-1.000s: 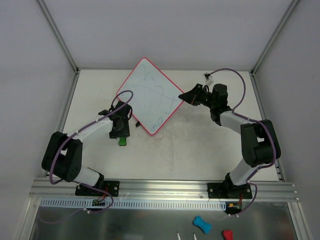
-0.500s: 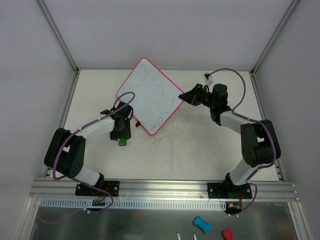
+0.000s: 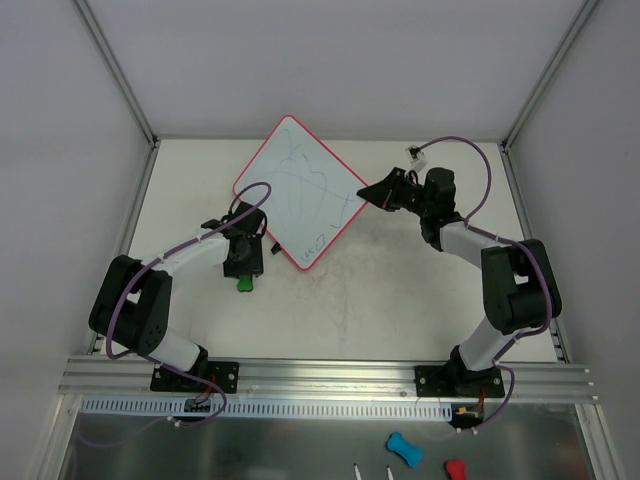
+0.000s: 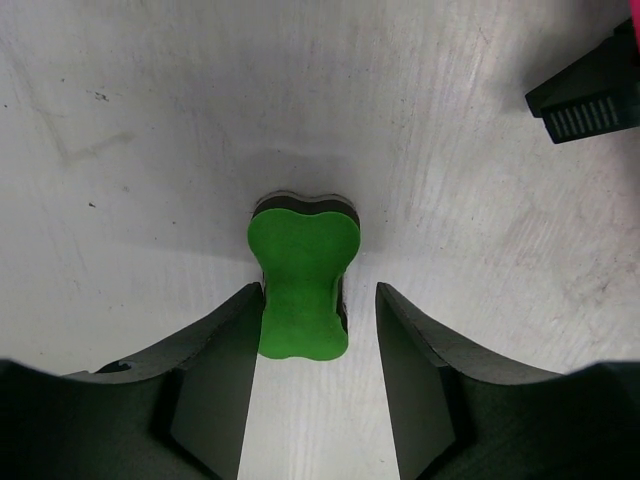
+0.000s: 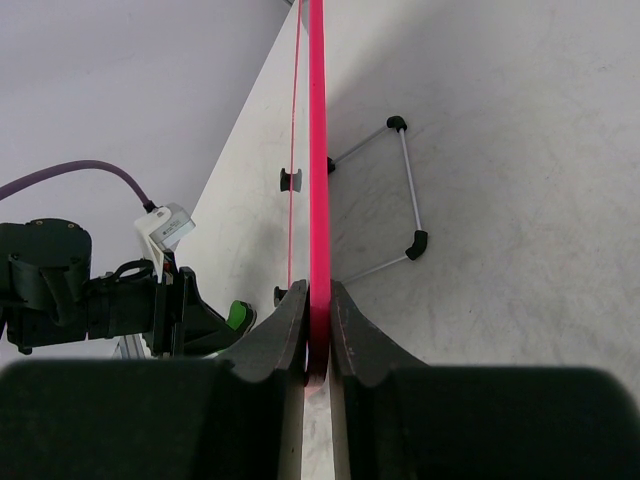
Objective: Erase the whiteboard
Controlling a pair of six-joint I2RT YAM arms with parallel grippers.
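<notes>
Left tool (image 4: 318, 300) stands open, its fingers (image 4: 215, 370) flanking the green eraser (image 4: 303, 270) that lies on the bench (image 4: 150, 120). The eraser's long axis runs along the gap between them, so closing would pinch its narrow waist. Right tool (image 5: 318, 305) is clamped on the red rim of the whiteboard (image 3: 300, 190) at its right corner, pinning it. From the eraser the board lies farther out and to the right, its near-left edge just beside, scribbles unwiped. By my judgement the left arm is the nearer one to grasp and sweep that way.
</notes>
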